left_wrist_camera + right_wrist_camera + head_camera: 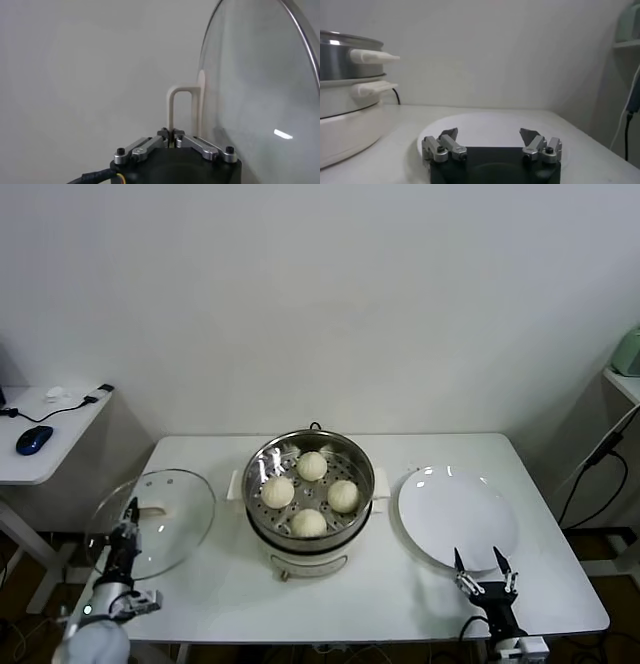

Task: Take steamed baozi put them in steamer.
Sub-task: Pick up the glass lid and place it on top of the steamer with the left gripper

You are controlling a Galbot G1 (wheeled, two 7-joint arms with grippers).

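We see the left gripper (pixel 172 134) at the near left edge of the white table (pixel 200 584), with its fingers drawn tight together on the white handle (pixel 182 107) of the glass lid (pixel 152 522). In the left wrist view the two fingers meet at the foot of the handle's arch, so the grip is on that handle and nothing else. The lid stands on its edge in that view, its metal rim curving away beside the gripper; from the head view it shows as a round pane at the table's left side, well apart from the steamer (pixel 310 529).

The right gripper (pixel 490 137) sits low at the near right of the table, its fingers spread wide and holding nothing. We see it just in front of the near rim of the white plate (pixel 458 519), and its tips are clear above the rim.

The steamer stands in the middle of the table, between lid and plate, uncovered. All four buns (pixel 311 465) lie inside it on the perforated tray, set in a loose diamond: one at the back, one left, one right, one at the front. In the right wrist view the steamer's metal wall and cream side handle show off to one side, near the plate.
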